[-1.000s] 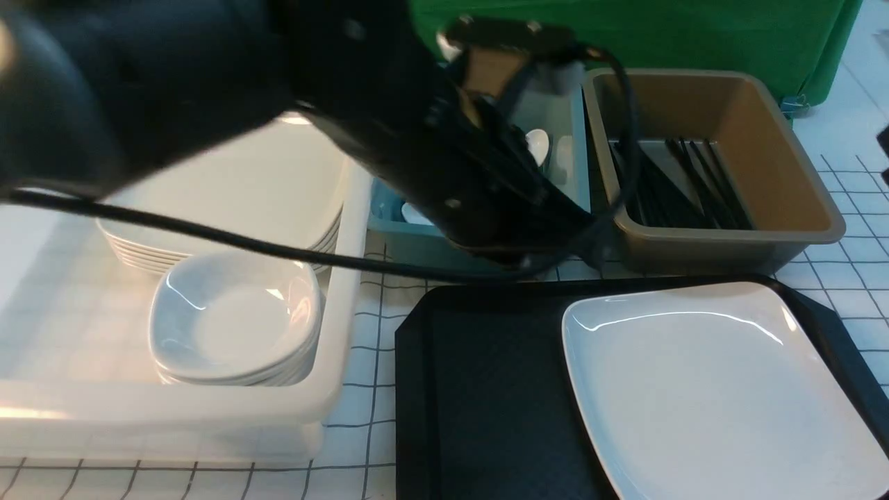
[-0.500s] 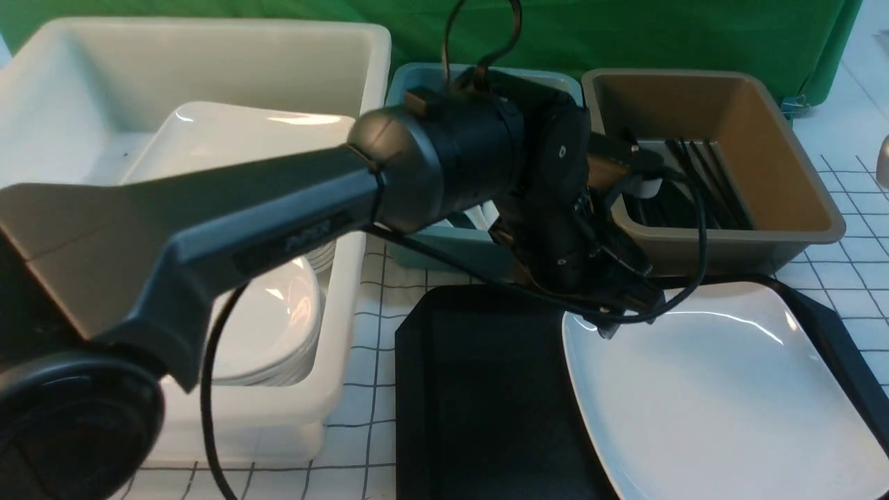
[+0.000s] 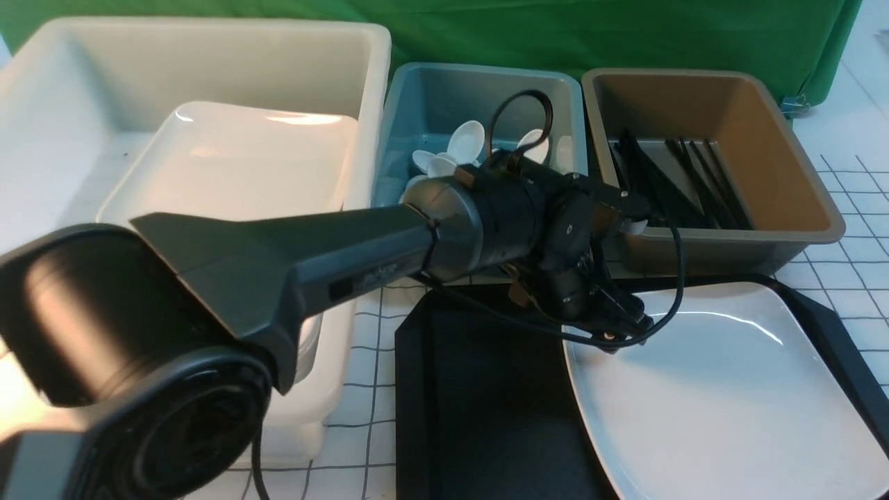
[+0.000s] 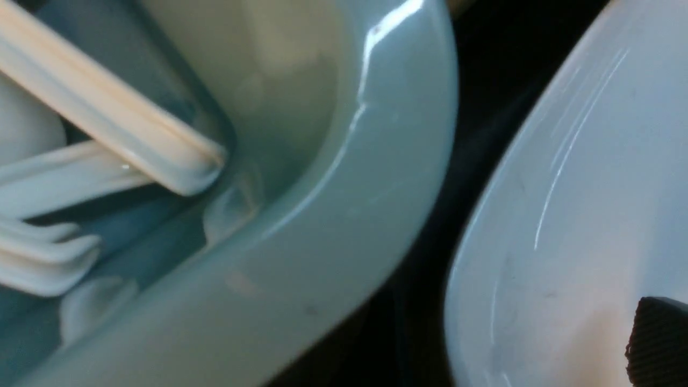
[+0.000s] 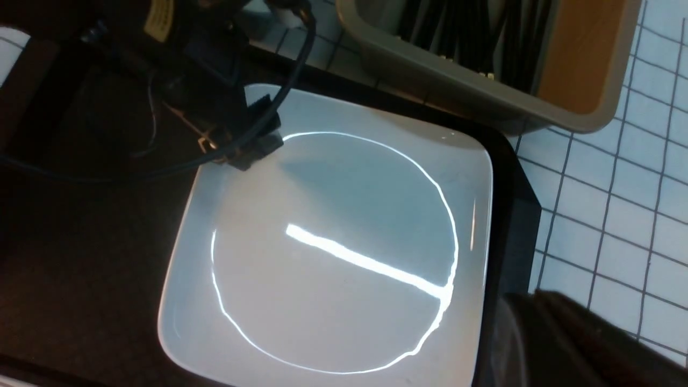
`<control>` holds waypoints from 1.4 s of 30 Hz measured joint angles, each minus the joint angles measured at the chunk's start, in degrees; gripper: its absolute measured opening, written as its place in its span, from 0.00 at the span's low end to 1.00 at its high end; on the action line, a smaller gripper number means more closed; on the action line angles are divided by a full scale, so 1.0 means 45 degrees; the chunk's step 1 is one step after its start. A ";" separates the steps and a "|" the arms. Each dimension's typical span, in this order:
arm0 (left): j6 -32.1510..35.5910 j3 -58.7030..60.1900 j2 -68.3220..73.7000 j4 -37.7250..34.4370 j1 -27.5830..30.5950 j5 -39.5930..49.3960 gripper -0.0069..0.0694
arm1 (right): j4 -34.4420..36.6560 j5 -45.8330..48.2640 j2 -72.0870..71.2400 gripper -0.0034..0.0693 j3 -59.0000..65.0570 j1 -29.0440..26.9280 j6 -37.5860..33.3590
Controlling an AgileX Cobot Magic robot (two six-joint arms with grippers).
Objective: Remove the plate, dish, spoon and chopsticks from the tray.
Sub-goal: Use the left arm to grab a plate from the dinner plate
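- Gridded white cloth on the table (image 3: 361,389) and a green backdrop (image 3: 625,35) frame the scene; the black tray (image 3: 486,403) is taken as the reference for every place below.
- Only the plate (image 3: 729,403) is seen on the tray, on its right half, close against the right rim.
- The left gripper (image 3: 625,328) is set at the plate's far-left corner with its jaws parted and nothing pinched. The right gripper (image 5: 529,317) is clenched, with nothing seen in it.
- A slip is judged the main risk: the rim is shallow and glossy, and a pinch at one corner would let the wide plate tilt, scrape the tray or drop.
- The arm's cable (image 3: 677,278) hangs at the plate's far edge and could be caught under a finger.
- The brown tub (image 3: 799,229), holding the chopsticks (image 3: 694,184), stands just beyond the tray's far edge and could be knocked on the lift.
- The blue tub (image 3: 430,90), holding spoons (image 3: 467,135), is also just beyond the far edge.
- The white tub (image 3: 208,42), left of the tray, holds stacked plates (image 3: 243,160); its tall wall would have to be cleared.
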 joint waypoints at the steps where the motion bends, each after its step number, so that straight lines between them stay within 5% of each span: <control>1: -0.0091 0.0000 0.0101 -0.0013 0.0000 -0.0042 0.83 | 0.0014 0.0000 -0.0040 0.06 0.0000 0.0000 0.0000; 9: -0.0262 -0.0086 0.0333 -0.0305 0.0000 -0.0744 0.75 | 0.0022 0.0000 -0.0098 0.06 0.0000 0.0000 0.0000; 15: -0.0804 -0.0139 0.0275 -0.0534 0.0102 -0.0871 0.34 | 0.0022 0.0012 -0.0102 0.06 0.0000 0.0000 0.0000; 42: 0.0620 -0.0103 -0.3684 -0.0483 0.0369 0.1536 0.14 | 0.0022 -0.0700 -0.0102 0.06 0.0000 -0.0008 -0.0127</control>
